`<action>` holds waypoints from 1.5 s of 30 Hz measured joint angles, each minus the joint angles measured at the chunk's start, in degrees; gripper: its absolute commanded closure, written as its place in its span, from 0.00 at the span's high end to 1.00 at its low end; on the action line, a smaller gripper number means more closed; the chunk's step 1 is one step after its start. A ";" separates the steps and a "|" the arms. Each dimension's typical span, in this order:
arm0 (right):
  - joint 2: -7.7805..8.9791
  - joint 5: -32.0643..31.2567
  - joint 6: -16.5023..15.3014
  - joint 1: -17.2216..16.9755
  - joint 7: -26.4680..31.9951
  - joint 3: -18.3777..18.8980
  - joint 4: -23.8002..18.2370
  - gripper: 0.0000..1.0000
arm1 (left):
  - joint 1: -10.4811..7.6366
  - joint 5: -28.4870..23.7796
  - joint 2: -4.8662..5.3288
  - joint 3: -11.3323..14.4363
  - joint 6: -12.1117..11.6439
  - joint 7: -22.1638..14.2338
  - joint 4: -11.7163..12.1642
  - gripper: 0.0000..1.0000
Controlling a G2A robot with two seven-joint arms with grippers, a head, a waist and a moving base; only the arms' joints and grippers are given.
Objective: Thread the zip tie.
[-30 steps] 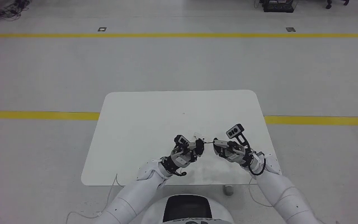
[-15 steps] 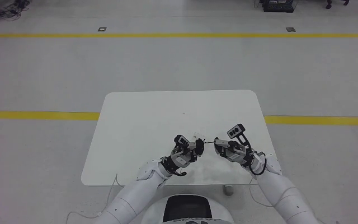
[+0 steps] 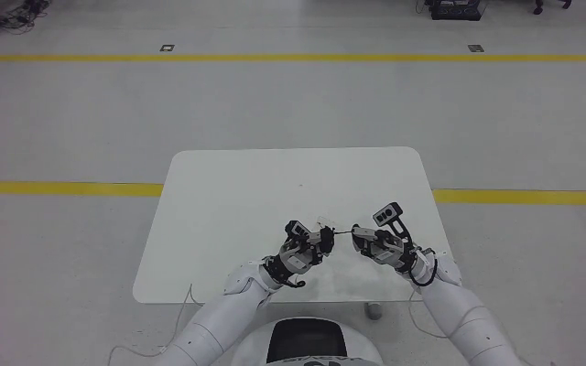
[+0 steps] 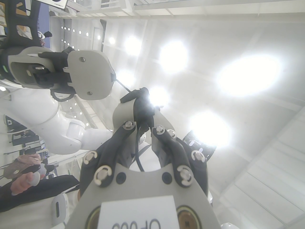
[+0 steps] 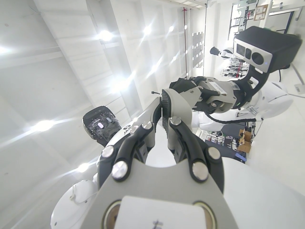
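Left gripper (image 4: 139, 97) clamped on zip tie (image 4: 123, 85), right gripper (image 5: 161, 101) pinched shut on its other end, both held high over table (image 3: 229, 210).

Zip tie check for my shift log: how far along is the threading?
Done: the zip tie is picked up and held above the table, gripped from both sides. In hand: the left gripper pinches its dark bunched end and the right gripper pinches the thin strap, tips close together. Left: it is too small to tell whether the tail has entered the head. The pull-through looks not yet done.
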 measured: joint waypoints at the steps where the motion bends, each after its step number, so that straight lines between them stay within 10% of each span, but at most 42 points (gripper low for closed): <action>1: 0.01 0.01 0.00 -0.03 0.00 0.07 0.02 0.00 | 0.00 0.00 0.00 0.00 0.00 0.00 0.00 0.00; 45: 0.06 0.30 0.98 0.44 0.00 1.12 2.35 0.00 | 0.00 0.00 0.00 0.00 0.00 0.00 0.00 0.00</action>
